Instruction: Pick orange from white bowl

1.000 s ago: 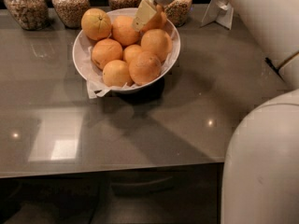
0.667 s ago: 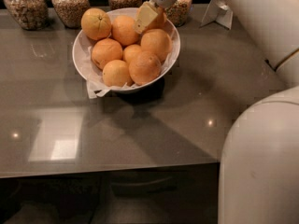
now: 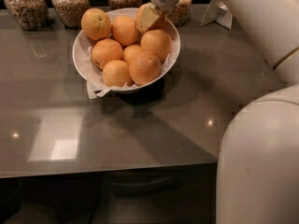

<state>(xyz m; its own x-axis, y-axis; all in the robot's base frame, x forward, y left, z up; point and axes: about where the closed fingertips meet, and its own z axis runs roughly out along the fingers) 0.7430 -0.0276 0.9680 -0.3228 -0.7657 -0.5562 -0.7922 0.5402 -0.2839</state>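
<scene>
Eight oranges are piled in the white bowl (image 3: 174, 50), which sits lined with white paper near the back of a glossy grey table (image 3: 187, 120). Your gripper (image 3: 148, 18) hangs over the bowl's far right rim, its pale tip pressed against the orange (image 3: 161, 21) at the back of the pile, which it partly hides. The gripper is about half open and closing, but you cannot tell whether it has hold of that fruit. Glass jars of grain (image 3: 70, 4) line the table's far edge behind the bowl. Your white arm (image 3: 259, 17) reaches in from the right.
</scene>
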